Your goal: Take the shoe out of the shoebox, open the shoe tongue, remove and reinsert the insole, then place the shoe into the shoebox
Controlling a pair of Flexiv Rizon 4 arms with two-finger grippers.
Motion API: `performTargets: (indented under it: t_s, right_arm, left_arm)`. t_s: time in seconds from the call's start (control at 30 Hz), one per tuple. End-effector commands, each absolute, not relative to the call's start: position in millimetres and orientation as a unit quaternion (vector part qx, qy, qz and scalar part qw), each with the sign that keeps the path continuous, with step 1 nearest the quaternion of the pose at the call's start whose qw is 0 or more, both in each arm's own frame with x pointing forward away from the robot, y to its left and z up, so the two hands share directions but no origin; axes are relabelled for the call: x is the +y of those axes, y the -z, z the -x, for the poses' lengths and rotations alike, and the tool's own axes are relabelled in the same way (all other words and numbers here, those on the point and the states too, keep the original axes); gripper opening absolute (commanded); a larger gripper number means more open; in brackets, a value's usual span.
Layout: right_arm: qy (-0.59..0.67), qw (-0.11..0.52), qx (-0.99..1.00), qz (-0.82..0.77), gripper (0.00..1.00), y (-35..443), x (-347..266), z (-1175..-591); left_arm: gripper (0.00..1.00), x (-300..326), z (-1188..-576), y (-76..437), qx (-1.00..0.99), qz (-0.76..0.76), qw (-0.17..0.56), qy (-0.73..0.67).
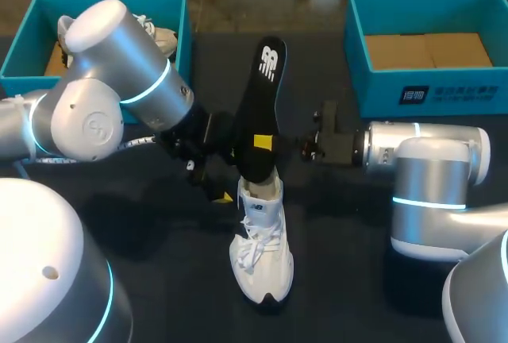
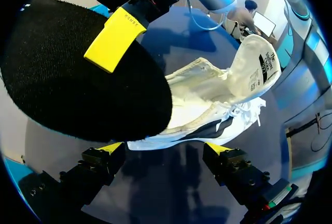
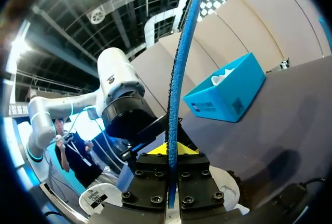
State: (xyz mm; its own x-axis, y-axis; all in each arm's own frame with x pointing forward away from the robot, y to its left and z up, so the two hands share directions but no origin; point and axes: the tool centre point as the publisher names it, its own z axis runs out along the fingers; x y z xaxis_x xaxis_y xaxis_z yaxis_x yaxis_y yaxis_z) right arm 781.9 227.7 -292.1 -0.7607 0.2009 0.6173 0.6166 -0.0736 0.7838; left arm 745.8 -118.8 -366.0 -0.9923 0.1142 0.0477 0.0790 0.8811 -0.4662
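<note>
- Right gripper (image 1: 266,144) is clamped on the black insole (image 1: 262,113), one yellow fingertip (image 2: 114,40) flat on its top face; in its own wrist view the right gripper (image 3: 173,149) pinches the insole (image 3: 177,73), which stands edge-on with a blue underside
- insole (image 2: 78,84) stands steeply, its lower end at the mouth of the shoe (image 1: 260,252); whether that end is inside cannot be told
- left gripper (image 1: 216,186) sits low beside the shoe's heel, its fingers spread wide; in its own view the left gripper (image 2: 165,149) has the shoe (image 2: 218,105) just ahead of it, and neither tip is seen pressing on it
- shoe is white and lies on the dark table (image 1: 143,279), between the two arms, toe toward the near edge; laces slack, tongue (image 2: 259,63) lifted up
- far-left shoebox (image 1: 181,21) is teal and holds a second shoe (image 1: 163,39); far-right shoebox (image 1: 429,93) is teal with a brown cardboard floor; both are well apart from the shoe
</note>
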Motion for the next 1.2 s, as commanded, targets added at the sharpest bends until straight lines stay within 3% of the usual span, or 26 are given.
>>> performTargets:
  t_s: [0.03,0.83,1.2]
  right_arm:
    - [0.664,0.160,-0.663,0.308,0.00,299.0,231.0,-782.2]
    - [0.659,0.161,-0.665,0.313,0.00,306.0,226.0,-777.8]
    - [0.653,0.198,-0.672,0.286,0.00,316.1,218.3,-777.5]
  left_arm:
    - [1.00,-119.0,-745.2,367.1,-0.969,0.050,0.036,-0.239]
    - [1.00,-119.0,-745.2,367.1,-0.969,0.050,0.036,-0.239]
    - [1.00,-119.0,-745.2,367.1,-0.969,0.050,0.036,-0.239]
